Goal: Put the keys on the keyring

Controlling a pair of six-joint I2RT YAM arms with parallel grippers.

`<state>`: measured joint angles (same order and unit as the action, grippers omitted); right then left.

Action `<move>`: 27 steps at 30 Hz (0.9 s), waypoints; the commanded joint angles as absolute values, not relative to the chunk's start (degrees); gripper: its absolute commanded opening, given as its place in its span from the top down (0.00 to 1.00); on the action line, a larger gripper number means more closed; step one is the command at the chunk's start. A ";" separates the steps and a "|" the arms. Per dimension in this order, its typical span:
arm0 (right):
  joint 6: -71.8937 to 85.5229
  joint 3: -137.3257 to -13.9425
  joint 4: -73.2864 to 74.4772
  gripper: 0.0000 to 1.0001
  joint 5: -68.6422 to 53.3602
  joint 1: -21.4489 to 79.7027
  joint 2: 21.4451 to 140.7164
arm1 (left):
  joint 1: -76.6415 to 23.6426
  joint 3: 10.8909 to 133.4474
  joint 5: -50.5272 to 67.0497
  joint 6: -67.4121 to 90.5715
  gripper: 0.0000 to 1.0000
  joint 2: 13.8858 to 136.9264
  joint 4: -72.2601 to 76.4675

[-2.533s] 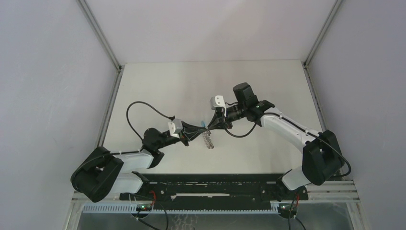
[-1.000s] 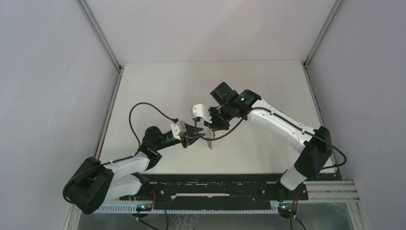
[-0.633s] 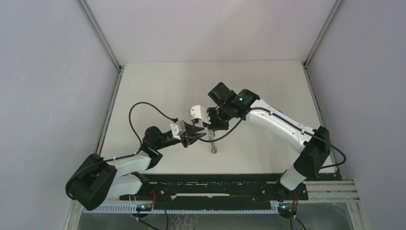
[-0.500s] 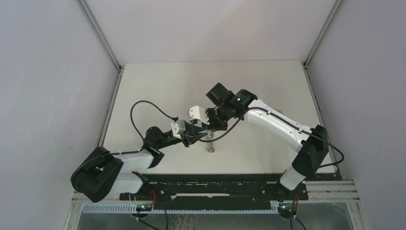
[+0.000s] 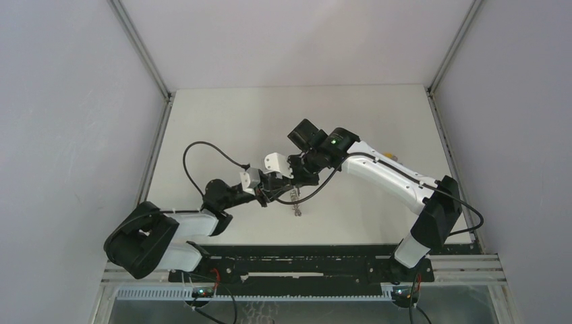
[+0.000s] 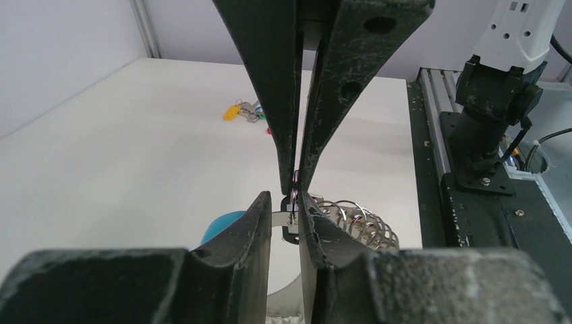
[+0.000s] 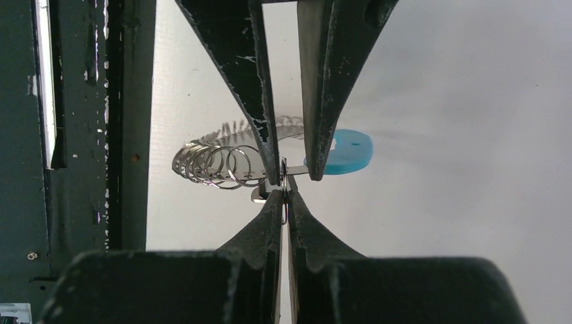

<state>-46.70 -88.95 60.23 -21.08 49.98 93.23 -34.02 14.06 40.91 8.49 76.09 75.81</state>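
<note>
The keyring is a string of silver rings (image 6: 357, 223) with a light blue tag (image 6: 222, 224) and a flat silver band. It hangs between both grippers above the table (image 5: 295, 204). My left gripper (image 6: 291, 206) is closing on the silver band at the dark clasp. My right gripper (image 7: 284, 196) meets it tip to tip from the opposite side and is shut on a thin wire loop at that clasp. The rings (image 7: 214, 162) and the tag (image 7: 347, 151) also show in the right wrist view. The keys, yellow (image 6: 233, 111) and red (image 6: 270, 130), lie on the table far behind.
The white table (image 5: 222, 121) is walled on the left, right and back. The black rail (image 5: 303, 260) with both arm bases runs along the near edge. The left arm's black cable (image 5: 202, 152) loops over the table. The right arm's base (image 6: 496, 115) stands to the right in the left wrist view.
My right gripper has turned almost on the spot, at the tips of the left gripper. The hanging rings have stayed under the two grippers. The left arm has shifted only slightly.
</note>
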 commanded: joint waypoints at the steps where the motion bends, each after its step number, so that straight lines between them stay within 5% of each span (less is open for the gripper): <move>1: -47.72 -91.93 58.65 1.00 -22.30 50.84 92.37 | -34.29 17.57 41.99 9.07 0.76 77.04 78.95; 12: -47.97 -92.29 58.36 1.00 -22.74 51.68 92.85 | -34.43 17.80 43.02 9.31 0.84 77.28 78.84; 21: -47.75 -88.87 55.35 1.00 -23.31 51.15 89.34 | -34.37 16.67 41.84 8.84 1.00 76.63 79.08; 27: -47.37 -81.08 48.94 0.75 -31.90 45.77 82.82 | -34.15 15.52 40.32 9.12 1.00 74.49 80.00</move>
